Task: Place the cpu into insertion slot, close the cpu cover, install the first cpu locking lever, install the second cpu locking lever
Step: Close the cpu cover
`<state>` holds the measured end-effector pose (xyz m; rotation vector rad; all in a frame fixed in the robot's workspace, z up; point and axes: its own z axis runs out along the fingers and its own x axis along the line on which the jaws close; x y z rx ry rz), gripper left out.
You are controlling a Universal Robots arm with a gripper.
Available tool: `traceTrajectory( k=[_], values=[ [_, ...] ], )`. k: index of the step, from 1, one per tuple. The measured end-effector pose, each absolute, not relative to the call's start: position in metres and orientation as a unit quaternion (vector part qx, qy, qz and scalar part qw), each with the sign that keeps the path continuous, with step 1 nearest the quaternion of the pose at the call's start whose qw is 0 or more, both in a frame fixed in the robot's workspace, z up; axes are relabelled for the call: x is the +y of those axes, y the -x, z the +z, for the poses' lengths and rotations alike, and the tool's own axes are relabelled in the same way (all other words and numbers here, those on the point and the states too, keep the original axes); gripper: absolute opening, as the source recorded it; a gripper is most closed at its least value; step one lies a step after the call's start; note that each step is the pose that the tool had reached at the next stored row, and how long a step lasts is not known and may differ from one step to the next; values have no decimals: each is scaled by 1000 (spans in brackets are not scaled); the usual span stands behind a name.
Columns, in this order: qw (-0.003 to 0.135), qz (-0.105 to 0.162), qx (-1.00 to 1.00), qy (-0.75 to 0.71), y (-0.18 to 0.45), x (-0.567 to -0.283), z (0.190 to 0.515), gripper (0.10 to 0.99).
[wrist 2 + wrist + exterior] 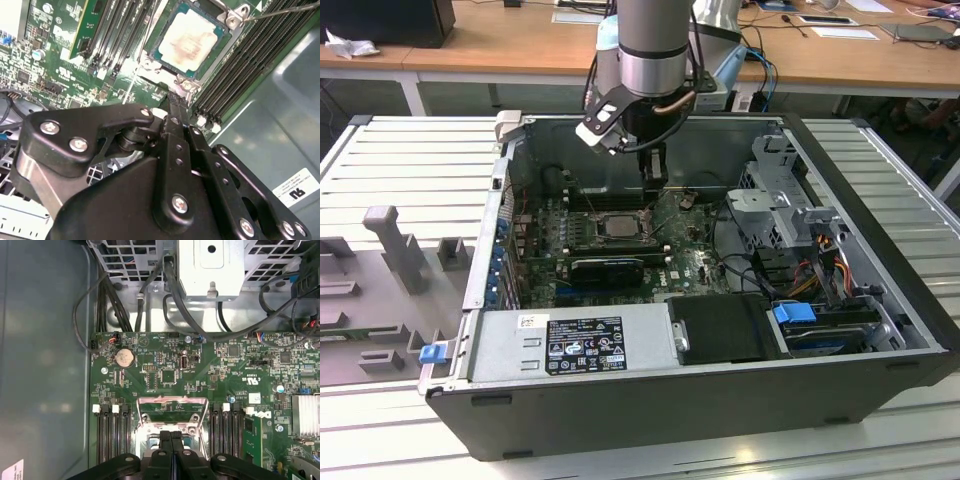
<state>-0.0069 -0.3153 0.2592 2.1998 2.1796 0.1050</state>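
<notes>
The cpu (187,40), a square chip with a dull silver top, lies in the insertion slot (165,17) on the green motherboard; it also shows in the exterior view (617,226). The cpu cover (172,412), a thin metal frame, stands tilted up at the socket's edge, and green board shows through its cut-out. My gripper (175,100) is shut with nothing between its fingers. Its tips are right at the cover's edge (171,437); I cannot tell if they touch. In the exterior view the gripper (655,178) hangs just behind the socket. A thin wire lever (280,12) runs off one socket corner.
Long black memory slots (235,65) flank the socket. A black graphics card (605,268) lies in front of it and a grey power supply (570,345) along the case front. A metal drive cage (780,200) and black cables (115,300) crowd the exterior view's right.
</notes>
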Motion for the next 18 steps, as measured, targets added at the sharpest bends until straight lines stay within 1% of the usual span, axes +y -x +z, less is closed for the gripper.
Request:
traceTrajectory(
  k=[18],
  values=[
    [22,34,703,-710,-7,-315,268,106]
  ],
)
